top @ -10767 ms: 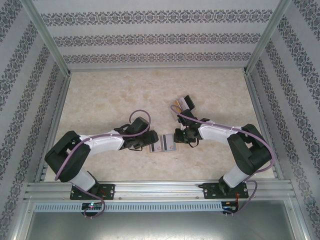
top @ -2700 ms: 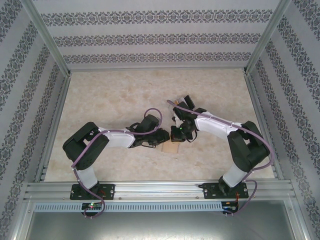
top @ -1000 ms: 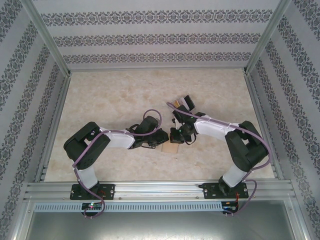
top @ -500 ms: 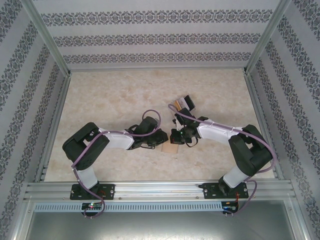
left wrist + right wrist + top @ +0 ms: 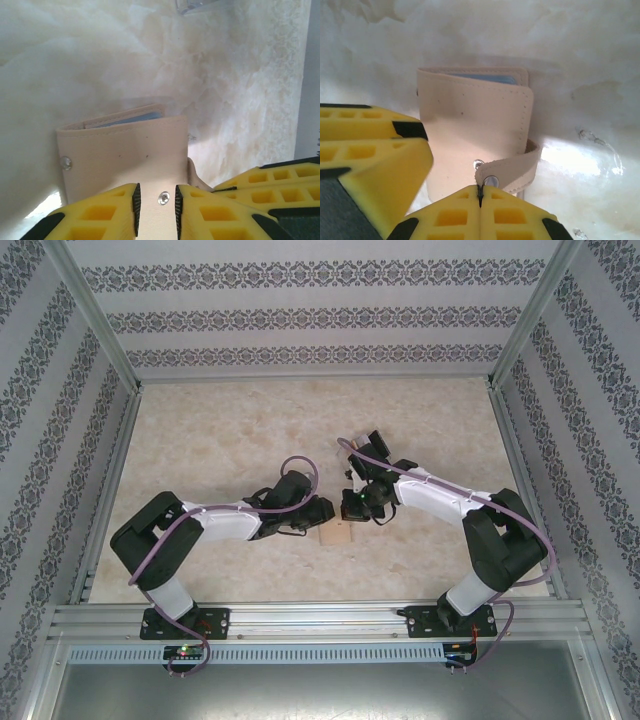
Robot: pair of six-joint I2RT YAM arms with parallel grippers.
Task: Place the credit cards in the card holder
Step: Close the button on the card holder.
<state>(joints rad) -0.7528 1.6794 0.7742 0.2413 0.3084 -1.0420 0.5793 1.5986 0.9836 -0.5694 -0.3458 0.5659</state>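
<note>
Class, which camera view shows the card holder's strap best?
Right wrist: the strap curls up off the closed card holder, its snap facing the camera. Left wrist shows the card holder's front, the strap just a sliver at its edge. Top external: a small tan patch.

You get a bright, even overhead view; up close, glare whitens the surface and the right hand blurs.

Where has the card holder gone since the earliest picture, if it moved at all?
Yes, slightly: the card holder lay open and is now folded shut over the right half of that spot, equally far from the near rail.
</note>
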